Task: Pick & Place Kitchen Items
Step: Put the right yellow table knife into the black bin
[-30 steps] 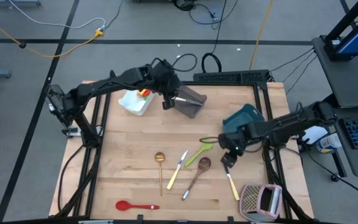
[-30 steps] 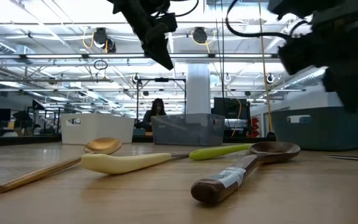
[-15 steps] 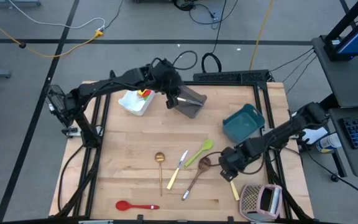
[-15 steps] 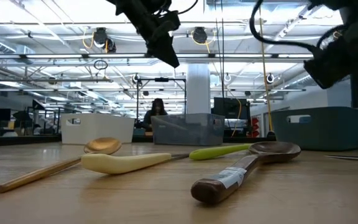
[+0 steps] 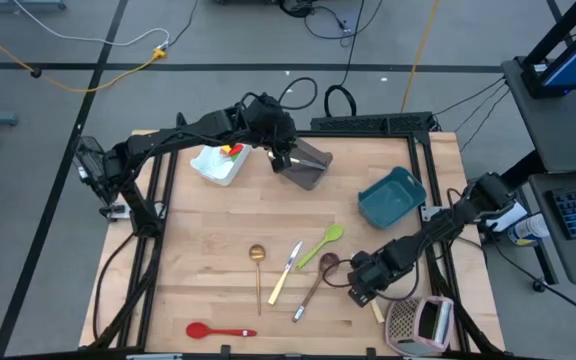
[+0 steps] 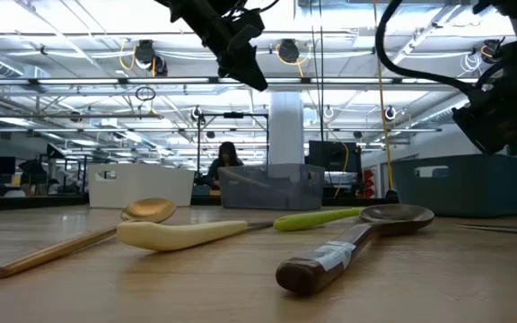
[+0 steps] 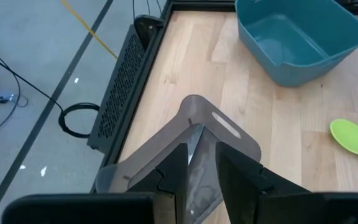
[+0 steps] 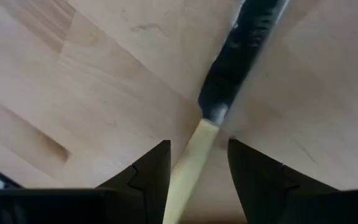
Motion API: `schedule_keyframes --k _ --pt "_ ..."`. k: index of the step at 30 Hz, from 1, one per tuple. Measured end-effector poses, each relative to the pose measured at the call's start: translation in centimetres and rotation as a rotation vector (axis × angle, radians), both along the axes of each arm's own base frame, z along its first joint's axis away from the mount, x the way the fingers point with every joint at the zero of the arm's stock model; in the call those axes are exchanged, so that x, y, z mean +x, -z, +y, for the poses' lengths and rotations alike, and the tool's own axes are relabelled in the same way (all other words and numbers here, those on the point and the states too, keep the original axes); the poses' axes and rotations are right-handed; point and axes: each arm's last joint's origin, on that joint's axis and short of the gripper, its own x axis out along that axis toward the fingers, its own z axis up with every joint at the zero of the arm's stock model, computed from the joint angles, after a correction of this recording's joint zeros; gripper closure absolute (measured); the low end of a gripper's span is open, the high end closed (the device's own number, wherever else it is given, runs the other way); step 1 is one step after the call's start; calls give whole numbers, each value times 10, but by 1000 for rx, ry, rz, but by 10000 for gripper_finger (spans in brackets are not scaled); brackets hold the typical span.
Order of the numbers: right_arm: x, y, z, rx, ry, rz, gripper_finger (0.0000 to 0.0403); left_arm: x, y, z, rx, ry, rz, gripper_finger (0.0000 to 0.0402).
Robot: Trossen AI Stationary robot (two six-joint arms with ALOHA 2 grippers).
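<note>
While the left gripper [image 5: 280,160] is being held nearly together over the grey tub [image 5: 303,162], the right gripper [image 5: 361,291], lowered from beside the teal tub [image 5: 393,196], is being set apart astride the cream-handled knife [image 8: 191,165], so a pick seems imminent

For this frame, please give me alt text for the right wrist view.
The right end effector, its fingers open, straddles a cream-handled knife lying on the wooden table. The knife's dark blade extends away from the fingers.

Pale wood tabletop [image 5: 218,220]; teal tub [image 5: 391,196], grey tub [image 5: 303,163], white tub [image 5: 215,165]; red spoon [image 5: 220,331], lime spoon [image 5: 321,244], gold ladle [image 5: 258,268], cream-handled, dark-bladed knife [image 8: 213,118].
</note>
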Motion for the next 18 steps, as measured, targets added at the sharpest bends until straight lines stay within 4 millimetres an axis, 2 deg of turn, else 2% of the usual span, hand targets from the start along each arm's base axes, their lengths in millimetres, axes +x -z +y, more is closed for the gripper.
schedule_keyframes --k 8,16,18 --pt "-2 11 2 -104 -22 3 259 0 0 0 -7 6 -2 316" --pt "-7 19 -2 -164 -27 80 366 0 0 0 -10 4 -3 316" --pt "-6 19 -3 -165 -40 67 374 0 0 0 -11 4 -3 316"
